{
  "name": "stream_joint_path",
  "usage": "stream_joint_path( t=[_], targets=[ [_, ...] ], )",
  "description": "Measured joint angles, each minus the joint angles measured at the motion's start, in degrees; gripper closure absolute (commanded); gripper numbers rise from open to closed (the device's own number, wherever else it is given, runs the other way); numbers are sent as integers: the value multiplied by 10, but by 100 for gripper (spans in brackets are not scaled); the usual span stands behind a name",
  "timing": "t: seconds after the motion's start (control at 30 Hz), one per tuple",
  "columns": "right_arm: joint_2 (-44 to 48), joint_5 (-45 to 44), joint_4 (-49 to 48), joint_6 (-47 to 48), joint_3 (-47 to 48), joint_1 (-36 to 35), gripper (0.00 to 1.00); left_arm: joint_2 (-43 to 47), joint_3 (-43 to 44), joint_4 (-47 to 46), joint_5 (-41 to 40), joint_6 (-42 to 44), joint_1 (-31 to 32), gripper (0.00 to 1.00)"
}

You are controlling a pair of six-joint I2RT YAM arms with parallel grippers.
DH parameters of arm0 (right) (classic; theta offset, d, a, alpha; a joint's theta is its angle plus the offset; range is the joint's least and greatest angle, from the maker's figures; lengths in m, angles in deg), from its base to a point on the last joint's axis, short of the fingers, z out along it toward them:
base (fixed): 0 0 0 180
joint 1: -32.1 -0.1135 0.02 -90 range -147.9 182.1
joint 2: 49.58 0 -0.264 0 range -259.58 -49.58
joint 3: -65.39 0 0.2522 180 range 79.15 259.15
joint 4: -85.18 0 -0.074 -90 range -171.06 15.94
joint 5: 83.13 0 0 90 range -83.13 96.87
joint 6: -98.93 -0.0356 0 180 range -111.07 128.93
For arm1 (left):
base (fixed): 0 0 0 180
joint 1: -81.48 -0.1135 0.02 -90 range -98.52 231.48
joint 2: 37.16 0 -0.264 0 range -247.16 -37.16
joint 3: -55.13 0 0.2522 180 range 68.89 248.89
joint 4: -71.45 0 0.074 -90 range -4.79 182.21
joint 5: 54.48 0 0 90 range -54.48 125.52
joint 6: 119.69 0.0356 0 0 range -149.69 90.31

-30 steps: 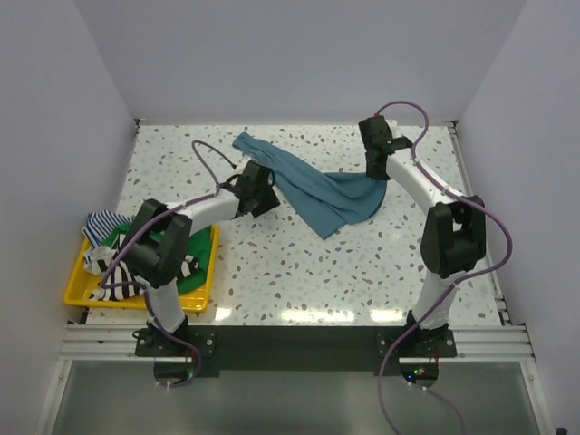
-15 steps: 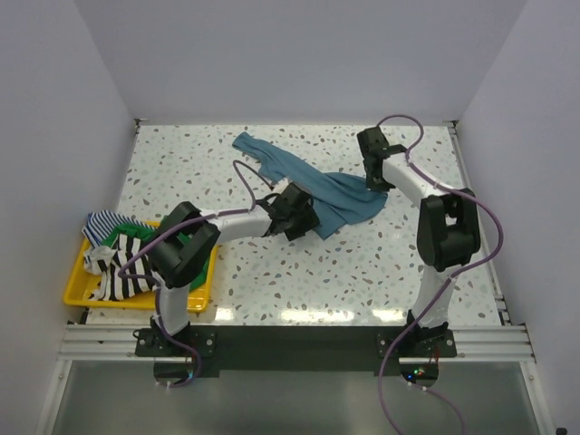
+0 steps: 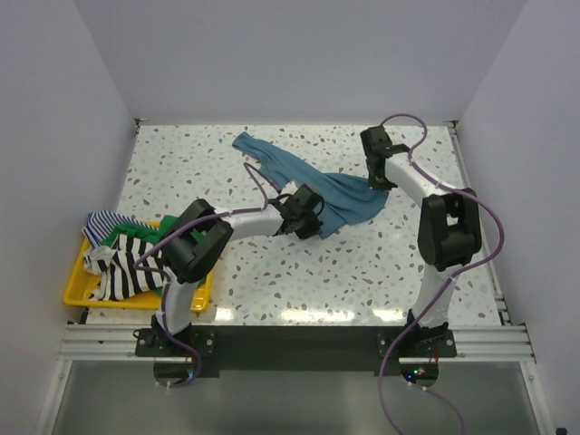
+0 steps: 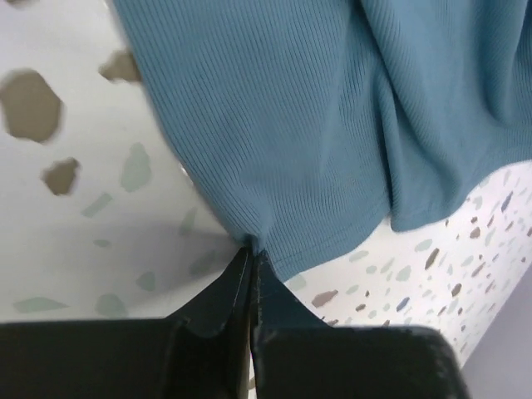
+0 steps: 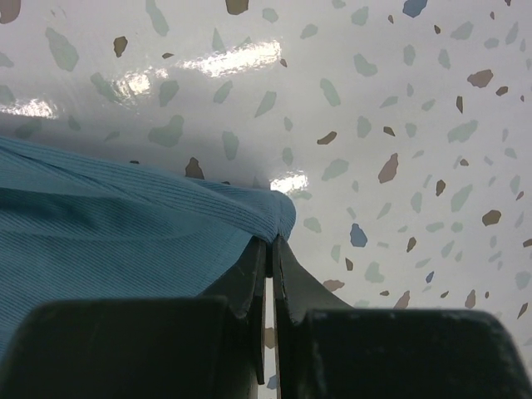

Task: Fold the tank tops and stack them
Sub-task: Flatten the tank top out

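Arms both reach out over the speckled worktop (image 3: pixel 299 272): the left one lies low, stretched toward the middle, and the right one bends at its elbow up to the far right. The left pincer (image 4: pixel 252 259) is clamped on the near hem of the teal top (image 3: pixel 308 186), which lies spread across the far middle. The right pincer (image 5: pixel 270 243) is pinched tight on the top's right corner. A striped top (image 3: pixel 127 267) is heaped in a yellow tray (image 3: pixel 77 294) at the near left.

robotics lab booth: plain white walls (image 3: pixel 54 136) box in a speckled counter (image 3: pixel 272 272), left arm (image 3: pixel 195 249) and right arm (image 3: pixel 449 236) bolted to a metal rail (image 3: pixel 489 343) at its near edge.
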Motion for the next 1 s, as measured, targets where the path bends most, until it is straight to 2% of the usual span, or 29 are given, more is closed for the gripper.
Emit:
stream_joint_path(
  t=[0.17,0.33,0.43,0.57,0.7,0.83,0.9,1.0],
  targets=[
    [0,2,0,-1,0,8,100,20,-7,45,-24,44,-46,100],
    [4,16,-9,-9,-16,20,100,104,-69,107,-82,97,-151,100],
    [23,47,-27,-22,-60,25,100,160,-77,146,-121,127,-202,100],
    [69,87,-59,-49,-144,28,100,226,-77,169,-156,165,-210,100],
    [91,123,-105,-76,-210,40,100,247,-79,165,-144,195,-204,100],
    [106,156,-155,-101,-271,49,100,247,-122,149,-111,218,-204,82],
    [120,166,-175,-113,-292,50,100,247,-150,143,-94,228,-203,77],
    [131,167,-199,-127,-313,50,100,247,-189,129,-71,242,-203,62]
  ],
)
